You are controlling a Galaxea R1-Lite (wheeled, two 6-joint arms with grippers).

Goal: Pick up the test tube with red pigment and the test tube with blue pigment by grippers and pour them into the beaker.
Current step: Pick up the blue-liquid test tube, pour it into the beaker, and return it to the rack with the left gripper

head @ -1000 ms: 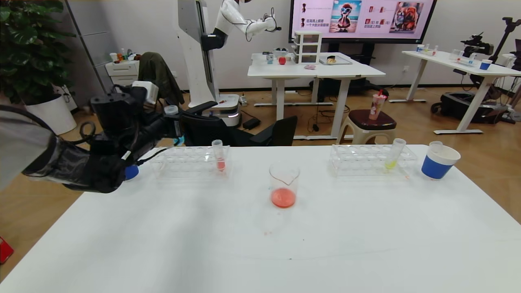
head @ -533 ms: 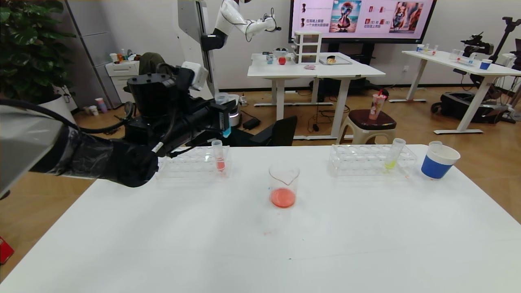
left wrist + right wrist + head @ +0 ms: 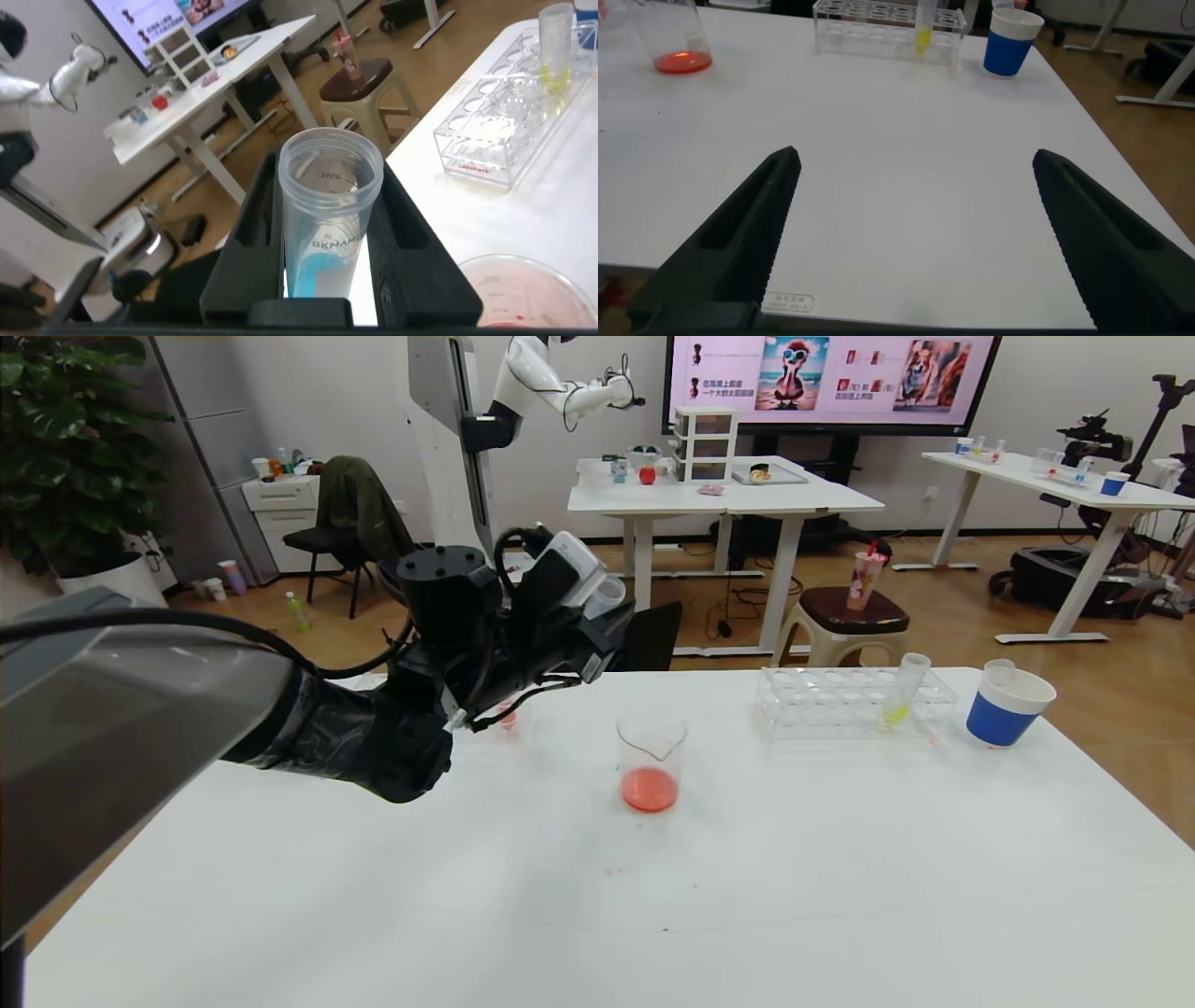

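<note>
Rack on the left mostly hidden behind left gripper (image 3: pixel 597 616), clamped on test tube with blue pigment (image 3: pixel 327 219), beaker (image 3: pixel 651 758) holding red liquid, right gripper (image 3: pixel 915 233) wide.

A robotics lab in an open office: a white counter (image 3: pixel 840 896) carries tube racks (image 3: pixel 854 702) and a beaker (image 3: pixel 651 758), while a white humanoid robot (image 3: pixel 523 392), presentation screen (image 3: pixel 831 378) and standing desks (image 3: pixel 724 499) fill the wood-floored room behind.
</note>
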